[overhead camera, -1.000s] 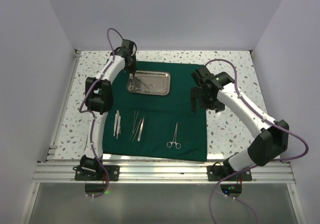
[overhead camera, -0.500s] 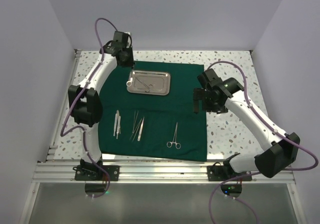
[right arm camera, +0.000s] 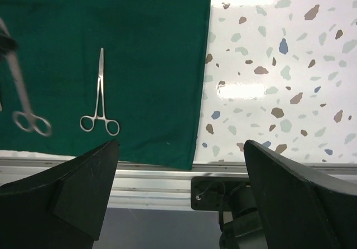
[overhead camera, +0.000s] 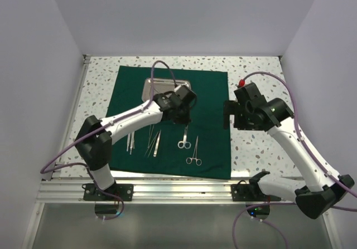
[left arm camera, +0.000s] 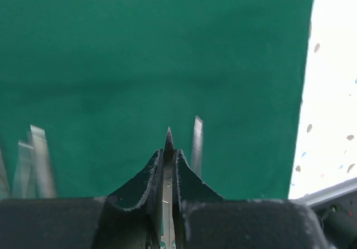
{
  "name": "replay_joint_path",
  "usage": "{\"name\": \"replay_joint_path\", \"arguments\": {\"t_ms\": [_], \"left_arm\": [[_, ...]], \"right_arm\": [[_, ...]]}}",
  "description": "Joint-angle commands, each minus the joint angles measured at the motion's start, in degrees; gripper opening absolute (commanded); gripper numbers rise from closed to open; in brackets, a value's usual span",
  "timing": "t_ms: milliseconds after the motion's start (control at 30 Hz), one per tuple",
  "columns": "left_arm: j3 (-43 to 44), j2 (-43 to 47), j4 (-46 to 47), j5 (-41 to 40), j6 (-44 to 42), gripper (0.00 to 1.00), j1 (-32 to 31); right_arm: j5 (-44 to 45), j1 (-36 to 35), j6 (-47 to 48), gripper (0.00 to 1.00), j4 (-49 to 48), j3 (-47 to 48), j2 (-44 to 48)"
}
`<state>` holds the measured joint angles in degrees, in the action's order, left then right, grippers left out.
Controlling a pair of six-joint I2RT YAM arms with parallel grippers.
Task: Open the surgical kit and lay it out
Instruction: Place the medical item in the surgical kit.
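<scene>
Top external view: a dark green cloth wrap (overhead camera: 209,93) lies spread flat on the white speckled table (overhead camera: 262,71). A small shiny rectangular steel tray (overhead camera: 159,84) sits on the far part of the cloth, partly hidden by the left arm. The left claw (overhead camera: 184,121) hangs over the middle of the cloth, closed on slim silver ring-handled scissors (overhead camera: 184,140) whose rings point to the cloth's near edge; whether it touches the cloth cannot be told. In the left wrist view the left claw (left arm camera: 168,155) has its fingers (left arm camera: 150,176) pressed together on the thin steel shank (left arm camera: 168,140), the tip sticking out past them above the green cloth (left arm camera: 139,54).

A silver ring-handled forceps (overhead camera: 194,159) lies on the cloth just beside the held scissors, nearer the cloth's near right corner. Slim silver tweezers (overhead camera: 155,140) and pale scalpel-like handles (overhead camera: 131,139) lie in a row on the near left part of the cloth.

The right claw (overhead camera: 228,115) hovers at the cloth's right edge. Its wrist view shows the right claw (right arm camera: 181,144) spread wide with nothing between the fingers (right arm camera: 83,188), the lying forceps (right arm camera: 100,96) below on the cloth (right arm camera: 150,48) and the held scissors (right arm camera: 22,98) blurred at the left.
</scene>
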<state>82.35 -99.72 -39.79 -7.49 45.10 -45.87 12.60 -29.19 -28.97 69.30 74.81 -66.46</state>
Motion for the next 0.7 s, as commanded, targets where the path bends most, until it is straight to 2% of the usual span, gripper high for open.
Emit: {"name": "replay_joint_path", "arguments": {"t_ms": [0, 67, 200, 233, 267, 400, 533, 667], "left_arm": [[-2.27, 0.50, 4.62, -5.69, 10.87, 0.00, -5.97], [-2.98, -0.64, 5.60, -6.22, 12.90, 0.00, -9.22], [-2.98, -4.94, 8.23, -5.44, 13.52, 0.00, -11.26], [-2.81, -5.56, 8.59, -5.17, 13.17, 0.04, -11.26], [-2.11, -6.09, 8.76, -5.00, 12.91, 0.22, -11.26], [2.37, -7.33, 5.79, -5.87, 10.46, 0.40, -11.26], [8.51, -6.89, 1.65, -8.16, 5.71, 0.48, -8.82], [11.16, -6.10, 0.33, -7.54, -0.88, 0.46, -1.52]], "right_arm": [[-0.82, 0.10, 1.11, 0.98, 2.59, -2.28, 3.51], [-1.00, 0.10, 1.46, 0.98, 3.03, -3.52, 4.84], [-1.35, 0.10, 1.81, 0.98, 3.74, -6.33, 7.82], [-1.26, 0.10, 1.73, 0.99, 3.91, -6.60, 8.09], [-1.35, 0.19, 1.73, 0.98, 4.09, -6.95, 8.44], [-1.18, 0.10, 1.20, 0.98, 4.27, -7.66, 9.24], [-0.12, 0.10, 0.58, 0.98, 4.00, -7.75, 9.07], [0.76, 0.19, -0.47, 0.98, 3.57, -7.13, 7.92]]}}
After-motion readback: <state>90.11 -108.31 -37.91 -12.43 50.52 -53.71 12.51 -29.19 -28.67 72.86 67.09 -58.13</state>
